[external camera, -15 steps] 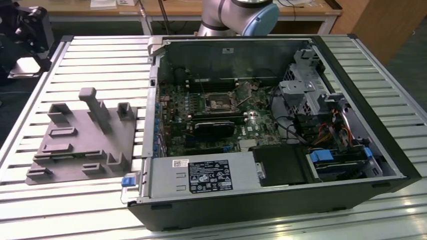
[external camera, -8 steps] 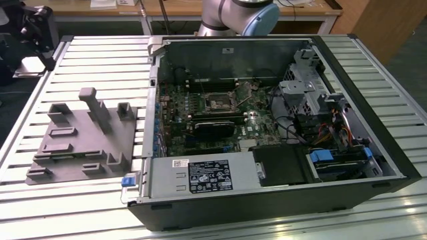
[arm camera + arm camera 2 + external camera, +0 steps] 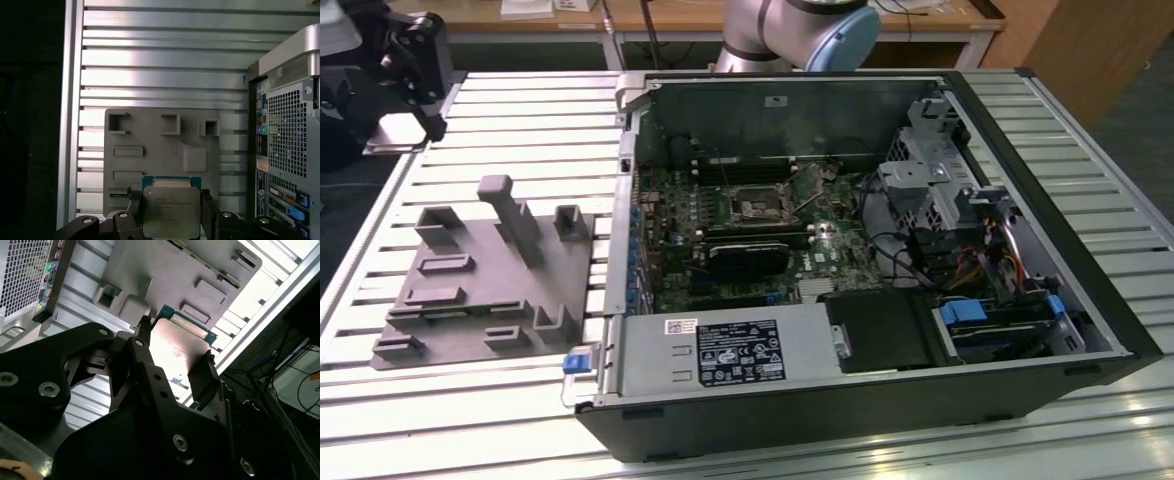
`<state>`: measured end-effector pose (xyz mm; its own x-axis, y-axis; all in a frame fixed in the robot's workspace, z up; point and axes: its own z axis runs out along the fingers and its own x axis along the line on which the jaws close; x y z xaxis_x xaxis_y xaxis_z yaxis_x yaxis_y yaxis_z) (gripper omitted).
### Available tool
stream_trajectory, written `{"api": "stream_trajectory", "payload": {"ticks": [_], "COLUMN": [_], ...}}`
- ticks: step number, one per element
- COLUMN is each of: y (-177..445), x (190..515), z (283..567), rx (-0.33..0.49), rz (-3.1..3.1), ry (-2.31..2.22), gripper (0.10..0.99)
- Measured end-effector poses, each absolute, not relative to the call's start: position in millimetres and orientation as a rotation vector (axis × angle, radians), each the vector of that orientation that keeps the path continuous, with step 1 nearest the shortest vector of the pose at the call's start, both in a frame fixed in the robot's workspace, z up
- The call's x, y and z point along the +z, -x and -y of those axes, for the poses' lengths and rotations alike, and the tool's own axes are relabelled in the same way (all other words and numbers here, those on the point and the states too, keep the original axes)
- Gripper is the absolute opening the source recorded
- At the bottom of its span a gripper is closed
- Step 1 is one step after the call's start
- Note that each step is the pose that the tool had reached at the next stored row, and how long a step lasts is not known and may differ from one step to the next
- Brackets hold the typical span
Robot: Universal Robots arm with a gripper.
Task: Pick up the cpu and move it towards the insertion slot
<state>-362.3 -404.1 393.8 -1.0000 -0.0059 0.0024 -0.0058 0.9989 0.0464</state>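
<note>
The cpu [image 3: 171, 212], a flat square chip with a silvery top and a teal-green rim, sits between the two black fingers of my gripper [image 3: 170, 200], which is shut on its opposite edges. The second wrist view has the same cpu [image 3: 176, 345] held in the gripper [image 3: 175, 359], one fingertip [image 3: 143, 335] at each side. I hold it in the air, well above the grey plastic fixture [image 3: 160, 145]. The insertion slot [image 3: 757, 208], a small dark square socket with a metal frame, lies on the motherboard inside the open computer case [image 3: 1067, 220].
The grey fixture [image 3: 480, 280] lies on the slatted aluminium table [image 3: 520, 130], at the exterior view's left of the case. The case's rear panel [image 3: 285, 145] stands beside the fixture. The arm's base [image 3: 787, 30] is behind the case. My black gripper is above the table's far left corner.
</note>
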Motion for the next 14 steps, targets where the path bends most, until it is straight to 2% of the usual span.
{"api": "stream_trajectory", "payload": {"ticks": [14], "y": [340.4], "x": [393.8], "z": [404.1], "rx": [-0.073], "rz": [3.138], "ry": [-0.009], "gripper": [0.545]}}
